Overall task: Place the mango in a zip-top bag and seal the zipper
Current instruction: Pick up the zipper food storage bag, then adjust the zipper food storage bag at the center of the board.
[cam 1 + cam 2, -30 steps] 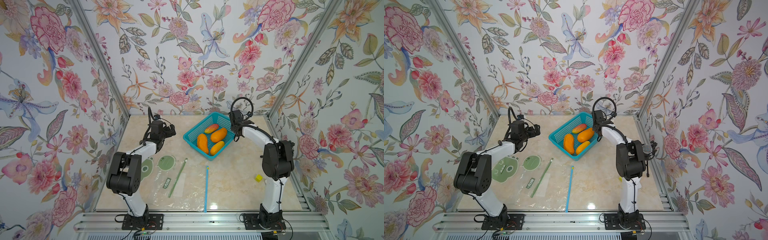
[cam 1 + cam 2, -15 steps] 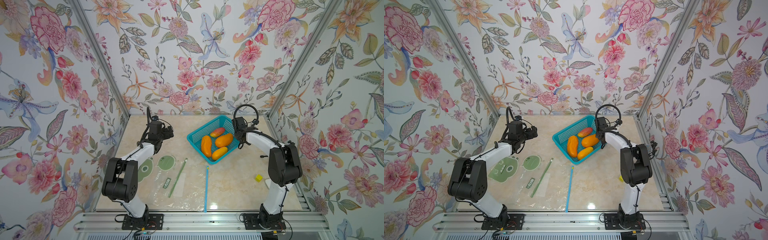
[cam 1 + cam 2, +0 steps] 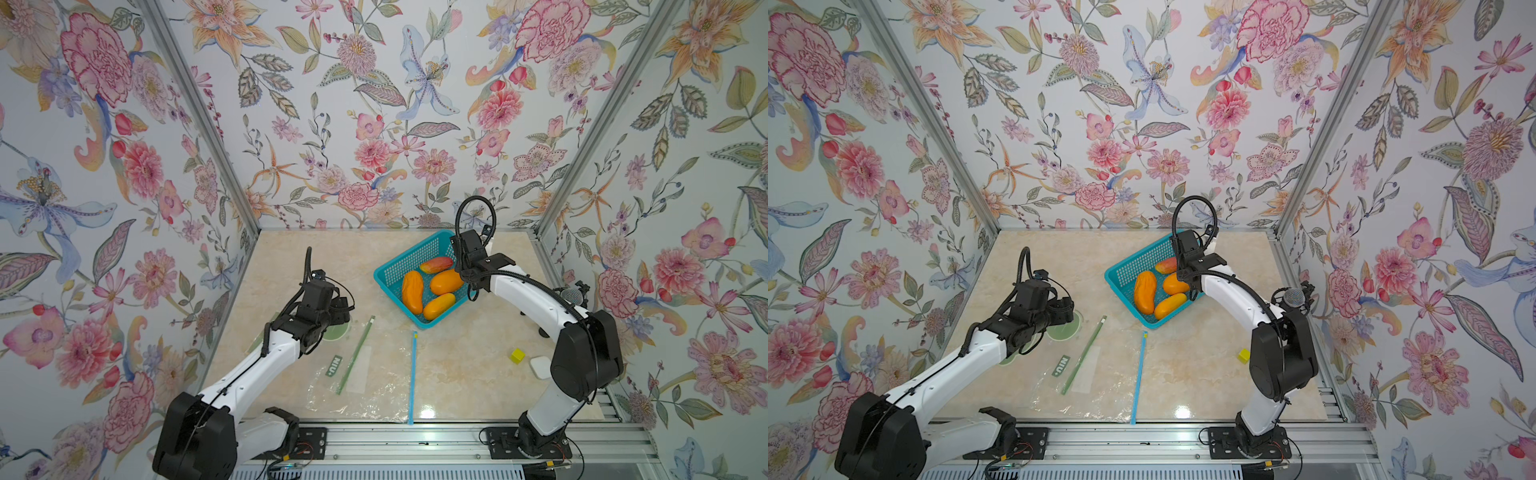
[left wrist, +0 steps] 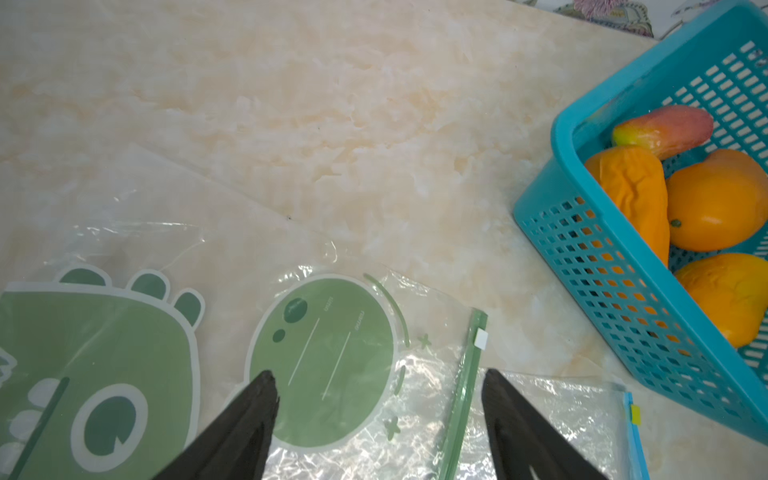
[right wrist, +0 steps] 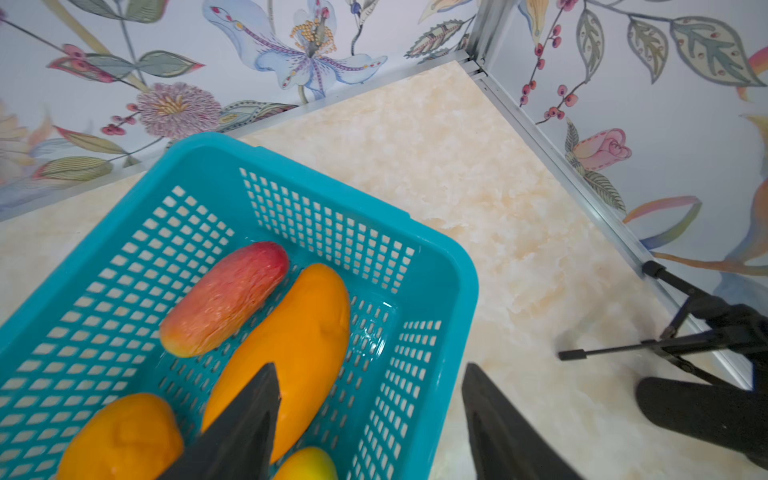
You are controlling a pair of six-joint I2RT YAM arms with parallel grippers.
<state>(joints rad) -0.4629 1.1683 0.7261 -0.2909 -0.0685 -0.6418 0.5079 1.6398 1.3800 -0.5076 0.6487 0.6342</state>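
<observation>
Mango — the long orange one — wants your right gripper, jaws apart, centred clear of the basket wall; left gripper, likewise apart, hovers over the zip-top bag.

Yellow cube and white pad lie well in front of the right gripper (a microphone stands to its right).

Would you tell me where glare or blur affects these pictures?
Both top views: a bright reflection on the table near its front edge; left wrist view: creases of the clear bag glint; right wrist view: basket sharp, wallpaper soft at the edge.
</observation>
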